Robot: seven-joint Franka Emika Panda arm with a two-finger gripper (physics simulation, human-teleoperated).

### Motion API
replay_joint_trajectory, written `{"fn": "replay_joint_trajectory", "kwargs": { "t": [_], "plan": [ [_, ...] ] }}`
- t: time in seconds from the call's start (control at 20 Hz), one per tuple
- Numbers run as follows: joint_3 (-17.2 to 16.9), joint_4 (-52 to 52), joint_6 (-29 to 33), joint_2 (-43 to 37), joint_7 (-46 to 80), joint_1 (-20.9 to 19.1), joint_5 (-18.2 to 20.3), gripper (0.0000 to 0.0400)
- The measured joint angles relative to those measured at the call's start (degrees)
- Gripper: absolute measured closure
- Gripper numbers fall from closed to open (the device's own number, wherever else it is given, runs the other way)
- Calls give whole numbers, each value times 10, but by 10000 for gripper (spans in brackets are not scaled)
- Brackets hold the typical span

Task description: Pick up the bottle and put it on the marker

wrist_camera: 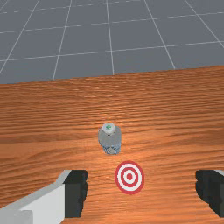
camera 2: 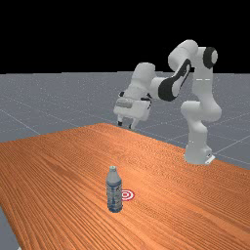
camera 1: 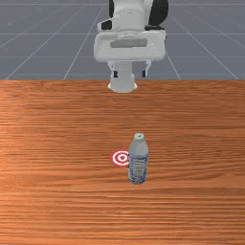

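Simulated workspace: wood table [camera 2: 58, 171], grey gridded floor [camera 2: 44, 105], black backdrop [camera 2: 97, 34].

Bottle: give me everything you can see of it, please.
The bottle stands upright on the wooden table, beside the red-and-white target marker, off it, on the side away from the arm and toward the front view's right. It looks like plastic: grey tapering shoulders, a blue patterned lower part whose print I can't read, and a white cap with a green spot. Only the table touches it; the open gripper is well clear.
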Motion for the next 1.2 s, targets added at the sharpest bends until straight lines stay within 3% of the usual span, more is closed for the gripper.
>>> {"fn": "replay_joint_trajectory", "kwargs": {
  "t": [0.2,0.5,1.2],
  "plan": [
    [-1,42,58,74,11,4,-13,4],
    [-12,156,65,226,37,15,-27,0],
    [-16,150,72,276,44,20,-32,0]
  ]
}}
